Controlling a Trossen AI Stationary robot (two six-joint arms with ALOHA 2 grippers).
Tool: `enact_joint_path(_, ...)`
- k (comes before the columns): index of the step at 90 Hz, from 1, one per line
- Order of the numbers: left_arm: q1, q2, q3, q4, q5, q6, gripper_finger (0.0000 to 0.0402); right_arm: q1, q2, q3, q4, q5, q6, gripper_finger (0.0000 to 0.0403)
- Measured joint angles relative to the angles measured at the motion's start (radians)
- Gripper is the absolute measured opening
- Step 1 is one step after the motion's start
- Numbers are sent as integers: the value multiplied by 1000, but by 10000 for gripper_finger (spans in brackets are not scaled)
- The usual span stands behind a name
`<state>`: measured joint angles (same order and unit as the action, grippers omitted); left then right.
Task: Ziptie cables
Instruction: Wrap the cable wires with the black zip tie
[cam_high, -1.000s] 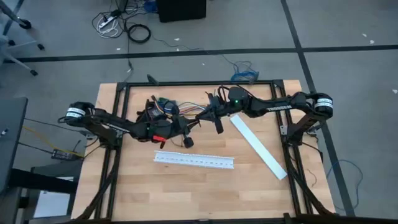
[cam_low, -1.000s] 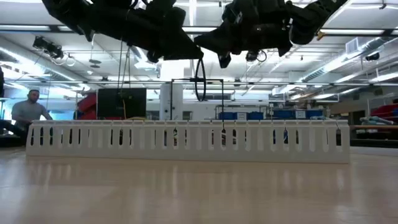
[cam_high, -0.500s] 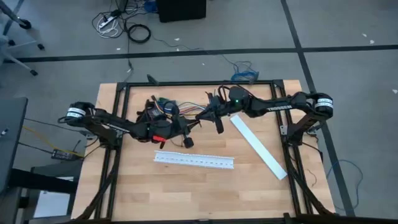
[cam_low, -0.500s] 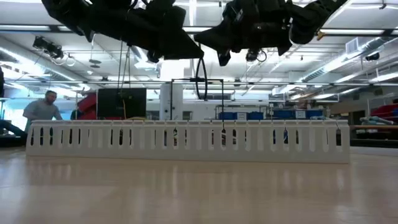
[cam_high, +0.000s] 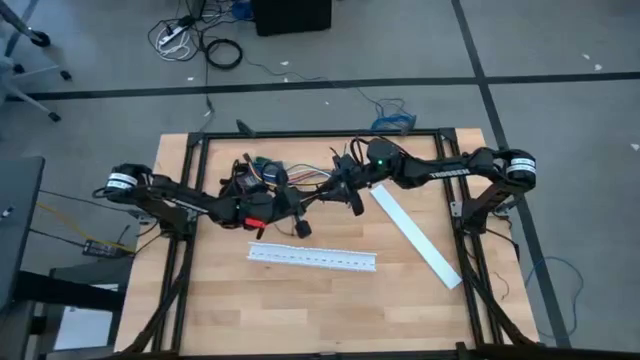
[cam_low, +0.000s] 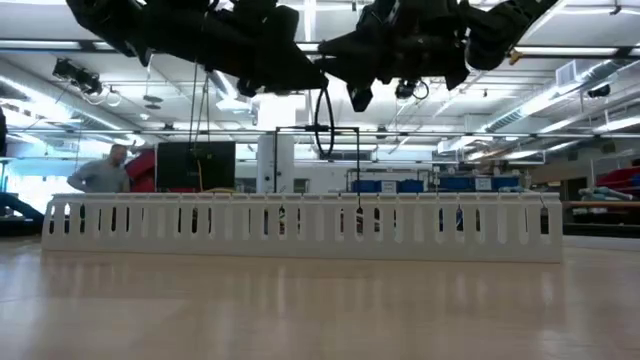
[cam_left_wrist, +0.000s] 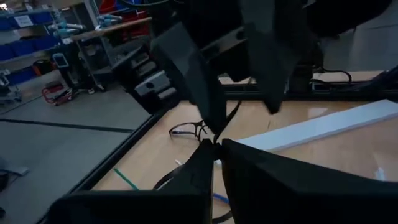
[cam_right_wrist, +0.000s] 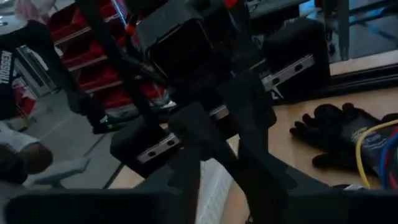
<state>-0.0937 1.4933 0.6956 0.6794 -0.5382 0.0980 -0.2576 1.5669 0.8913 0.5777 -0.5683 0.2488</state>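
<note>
"TROSSEN" is printed on the right arm. Above the white channel (cam_high: 313, 258), both grippers meet: left gripper (cam_high: 300, 208) pinching the ziptie and right gripper (cam_high: 338, 187), fingers open around it (cam_low: 322, 125); cables (cam_high: 268, 172) lie behind.

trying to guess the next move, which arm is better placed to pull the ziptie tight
Probably the left. The two grippers meet above the table's far middle; the right gripper sits at the ziptie, which hangs in a loop below the arms, while the left gripper holds it.
</note>
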Motion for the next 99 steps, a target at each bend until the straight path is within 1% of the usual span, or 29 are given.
enact_joint_path(12,0,-3,0,-5,-16,-3,9,0,0,0,9,20,-52,194)
enact_joint_path(20,0,-26,0,-39,-20,-4,7,-3,1,5,28,38,-87,225)
enact_joint_path(30,0,-99,1,-131,-45,-5,2,-14,1,23,29,41,-94,254)
enact_joint_path(41,-1,-194,2,-250,-70,-11,3,-24,1,24,23,41,-96,274)
enact_joint_path(58,-1,-331,2,-459,-106,-25,3,-34,1,24,26,41,-95,284)
enact_joint_path(68,-1,-395,2,-541,-109,-47,2,-39,1,24,28,42,-95,282)
enact_joint_path(78,-1,-446,2,-620,-108,-62,2,-42,1,24,27,52,-95,279)
enact_joint_path(91,-1,-498,2,-749,-115,-127,1,-42,1,24,9,75,-96,275)
enact_joint_path(96,-1,-512,2,-784,-119,-156,1,-42,1,24,-16,81,-116,273)
enact_joint_path(99,-1,-520,2,-810,-120,-169,1,-42,1,24,-33,102,-138,271)
